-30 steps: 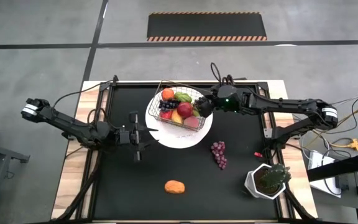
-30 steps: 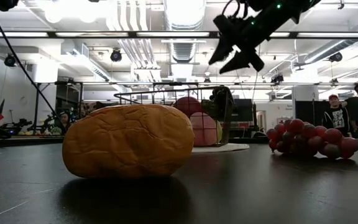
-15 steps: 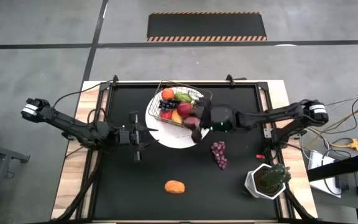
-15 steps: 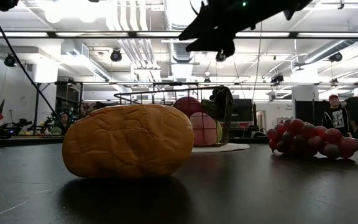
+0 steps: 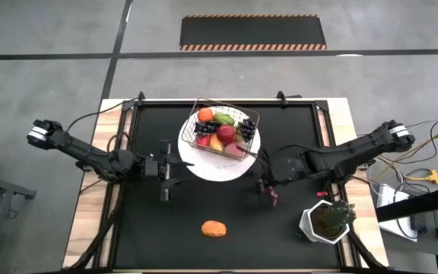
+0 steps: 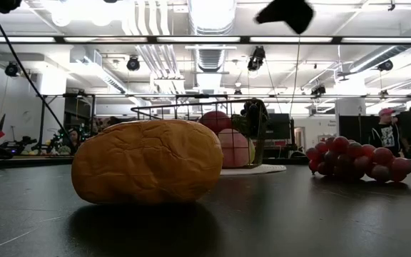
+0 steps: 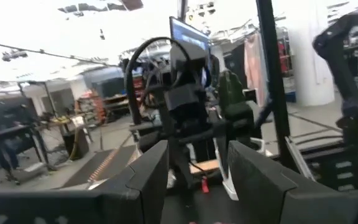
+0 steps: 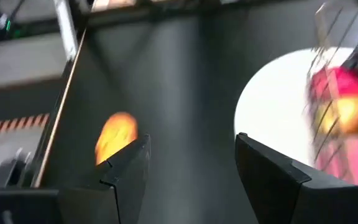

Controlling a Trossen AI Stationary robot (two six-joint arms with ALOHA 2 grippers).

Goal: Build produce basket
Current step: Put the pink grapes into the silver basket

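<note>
The wire basket stands on a round white plate at the far middle of the table, filled with several toy fruits. A dark red grape bunch lies on the mat to the plate's near right; it also shows in the low view as the grape bunch. An orange-yellow fruit lies alone near the front edge. My right gripper hovers open above the grape bunch, holding nothing. My left gripper waits open just left of the plate.
A white pot with a green plant stands at the near right corner. The mat is bare between the lone fruit and the plate. Cables and the table's frame run along the left and right edges.
My right gripper has swung away from above the basket toward the table's near edge and now hangs over the grape bunch, turning as it went. Its fingers have stayed open. Basket, plate and loose produce have kept their places.
</note>
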